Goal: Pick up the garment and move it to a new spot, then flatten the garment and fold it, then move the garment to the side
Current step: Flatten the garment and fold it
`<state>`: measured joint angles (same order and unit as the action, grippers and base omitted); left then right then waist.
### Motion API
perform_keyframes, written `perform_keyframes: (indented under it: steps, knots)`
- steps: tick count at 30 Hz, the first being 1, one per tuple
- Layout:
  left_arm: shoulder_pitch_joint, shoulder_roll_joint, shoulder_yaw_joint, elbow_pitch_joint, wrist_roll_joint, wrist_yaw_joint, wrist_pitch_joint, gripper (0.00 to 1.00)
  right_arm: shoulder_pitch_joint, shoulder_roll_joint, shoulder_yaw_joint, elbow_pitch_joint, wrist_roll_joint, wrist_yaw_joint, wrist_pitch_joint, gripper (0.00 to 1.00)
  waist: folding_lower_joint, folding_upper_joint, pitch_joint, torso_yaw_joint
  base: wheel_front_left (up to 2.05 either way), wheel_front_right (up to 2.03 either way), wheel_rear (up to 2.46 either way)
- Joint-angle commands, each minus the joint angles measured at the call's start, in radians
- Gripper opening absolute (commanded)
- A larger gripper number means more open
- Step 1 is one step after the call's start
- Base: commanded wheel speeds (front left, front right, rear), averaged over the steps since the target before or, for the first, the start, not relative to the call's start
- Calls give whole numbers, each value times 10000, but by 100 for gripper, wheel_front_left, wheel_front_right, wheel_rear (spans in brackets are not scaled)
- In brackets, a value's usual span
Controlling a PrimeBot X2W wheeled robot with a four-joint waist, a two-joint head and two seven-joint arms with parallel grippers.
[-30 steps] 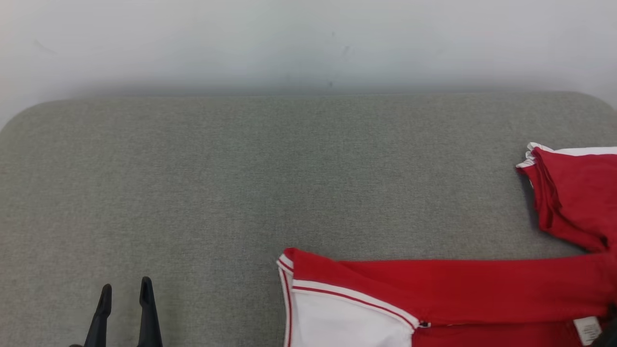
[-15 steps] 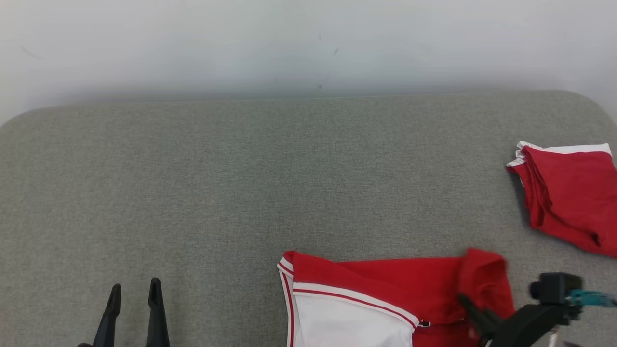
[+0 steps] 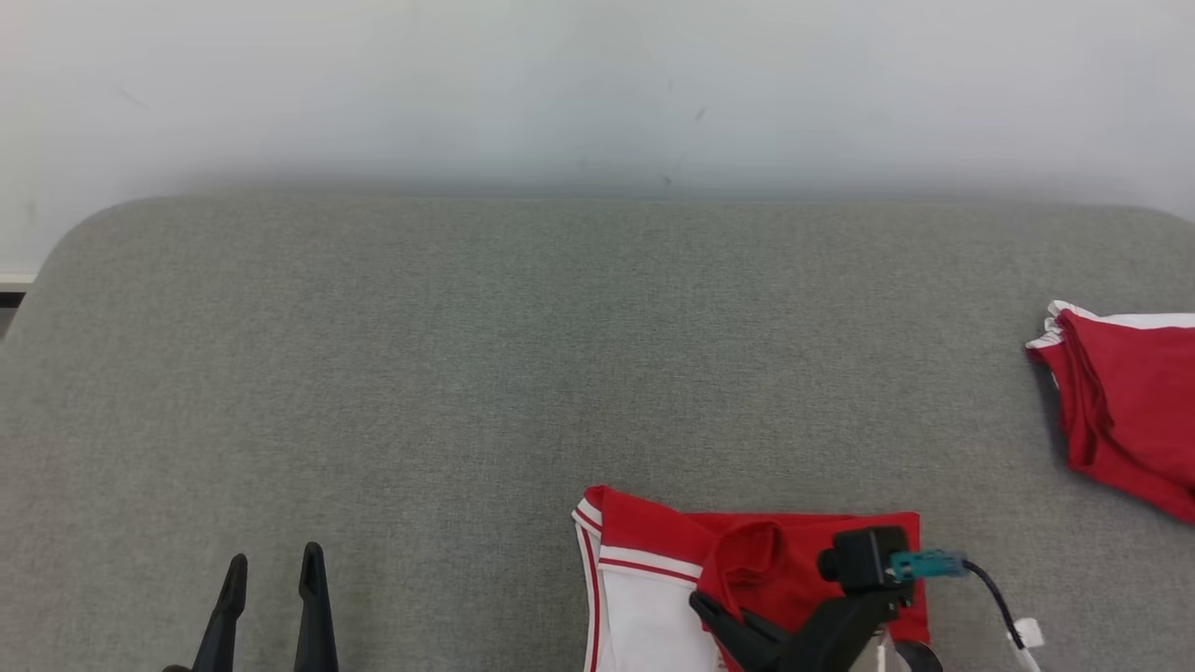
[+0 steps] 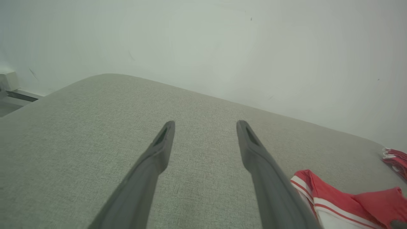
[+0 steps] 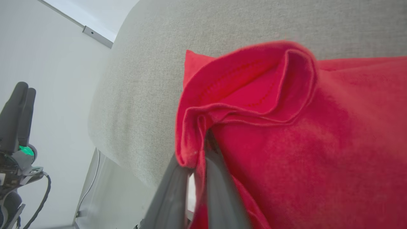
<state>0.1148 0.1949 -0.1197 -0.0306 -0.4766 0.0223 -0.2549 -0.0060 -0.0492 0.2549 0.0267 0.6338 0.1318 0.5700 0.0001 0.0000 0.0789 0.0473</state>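
Grey woven fabric covers the wide padded surface (image 3: 448,373) before me. Its far corners are rounded, and a plain white wall (image 3: 560,84) rises behind it.

The garment (image 3: 653,551) lies at the near edge of this surface, right of centre in my head view. It is red, with a white panel and striped red-and-white trim along one corner. My right gripper (image 3: 711,609) is clamped on it from the near side, the two dark fingers drawn together with a hemmed edge of red cloth pinched between them. In my right wrist view the gripper (image 5: 198,165) comes up from below. The garment (image 5: 302,143) bunches into a curled ridge just above the fingertips, and the rest spreads away flat on the grey fabric. Above that wrist I see the black wrist camera (image 3: 864,558), with a teal plug and a dark cable (image 3: 994,597) trailing off to the right.

My left gripper (image 3: 275,562) sits at the lower left with its fingers spread wide and nothing between them. It is over bare fabric, well apart from the garment, which lies off to its right. In my left wrist view the gripper (image 4: 205,127) points toward the wall, and the garment (image 4: 334,203) has its striped corner just beside the right finger.

A second red piece (image 3: 1130,411) with white trim lies at the right edge of the surface, well apart from the garment I hold.
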Motion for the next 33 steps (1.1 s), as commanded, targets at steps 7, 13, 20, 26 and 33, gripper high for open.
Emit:
perform_keyframes:
  steps: [7, 13, 20, 26, 33]
  knots:
    - [-180, -20, -56, 14, 27, 61, -1, 100, -972, -20, 775, 1185, 228, -25, -443, 0, -1, 0, 58, 390, 0, 0, 0]
    - [-275, -76, -159, 95, 41, 71, -11, 100, -1551, -20, 1295, 2128, 507, -23, -665, 0, -1, 0, 100, 625, 0, 0, 0]
    - [-290, -96, -161, 150, 0, 102, -28, 100, -1797, -17, 1600, 2413, 886, -23, -643, 100, -1, 0, 95, 657, 0, 0, 0]
    - [-179, -54, -80, 88, -28, 127, -52, 100, -1908, -28, 1227, 1234, 1439, -23, -1052, 100, -1, 0, 53, 522, 0, 0, 0]
    - [-92, -45, -104, 6, -19, 173, -66, 100, -1355, -24, -325, -113, -526, -23, -398, 100, -1, 0, -12, 369, 0, 0, 0]
